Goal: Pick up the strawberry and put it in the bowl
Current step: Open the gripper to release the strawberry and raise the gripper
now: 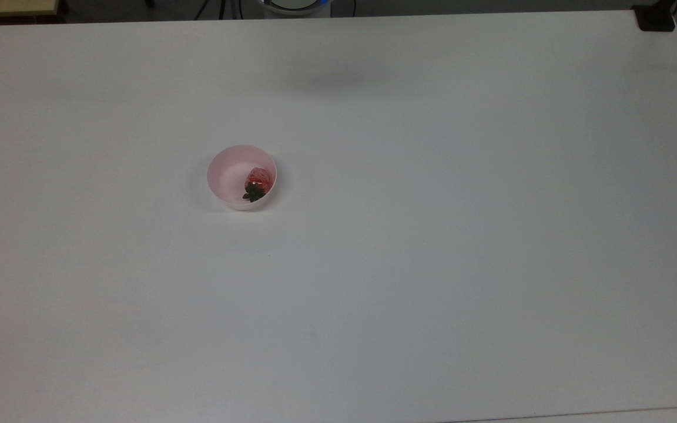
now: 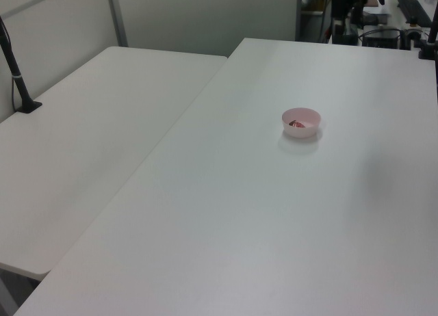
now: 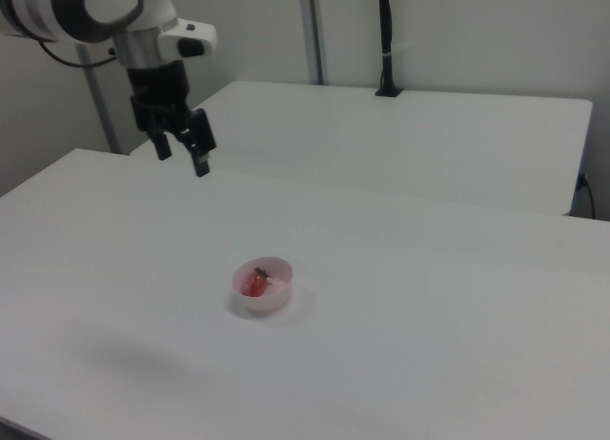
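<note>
The red strawberry (image 1: 256, 181) with its dark green cap lies inside the pale pink bowl (image 1: 224, 170), against the wall on the top view's right. The left view shows the bowl (image 2: 309, 117) mid-table with the strawberry (image 2: 295, 124) in it. In the right view the strawberry (image 3: 255, 282) rests in the bowl (image 3: 276, 298), and my gripper (image 3: 182, 150) hangs open and empty high above the table, far up and to the right view's left of the bowl.
The bowl stands on a wide white table (image 1: 432, 235). A second white table (image 2: 82, 145) adjoins it on the left view's left, with a black post (image 2: 15, 70) clamped to it. The arm's base (image 1: 294, 4) sits at the far edge.
</note>
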Tool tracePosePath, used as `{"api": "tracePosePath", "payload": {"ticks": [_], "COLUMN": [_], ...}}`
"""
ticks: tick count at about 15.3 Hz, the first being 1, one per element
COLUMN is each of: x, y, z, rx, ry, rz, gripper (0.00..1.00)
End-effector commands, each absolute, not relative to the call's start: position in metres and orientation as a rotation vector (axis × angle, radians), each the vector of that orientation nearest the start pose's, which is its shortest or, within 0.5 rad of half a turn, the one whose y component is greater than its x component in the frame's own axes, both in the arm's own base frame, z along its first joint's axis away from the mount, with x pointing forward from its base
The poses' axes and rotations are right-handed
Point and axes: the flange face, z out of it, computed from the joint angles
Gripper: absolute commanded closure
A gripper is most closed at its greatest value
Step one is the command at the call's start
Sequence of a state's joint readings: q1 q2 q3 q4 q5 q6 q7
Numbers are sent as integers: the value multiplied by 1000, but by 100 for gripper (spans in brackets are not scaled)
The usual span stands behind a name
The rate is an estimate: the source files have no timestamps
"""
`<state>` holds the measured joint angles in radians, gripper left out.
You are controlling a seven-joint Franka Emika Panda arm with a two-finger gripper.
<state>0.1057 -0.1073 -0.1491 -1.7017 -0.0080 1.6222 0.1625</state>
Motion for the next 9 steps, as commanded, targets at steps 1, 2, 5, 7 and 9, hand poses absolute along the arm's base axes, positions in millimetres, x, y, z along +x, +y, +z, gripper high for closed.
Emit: {"api": "tracePosePath", "payload": {"ticks": [1,2,5,7,9], "x": [540,541,543,547,549], "y": [-39,-40,-37,-38,-37], "z": [609,608,606,602,602], "rx": [-3155,-3157,-3157,-3172,-3179], "ry": [168,158,158,151,152], "rz": [-91,-89,-89,-99,-109], "gripper": [0,0,0,0,0]}}
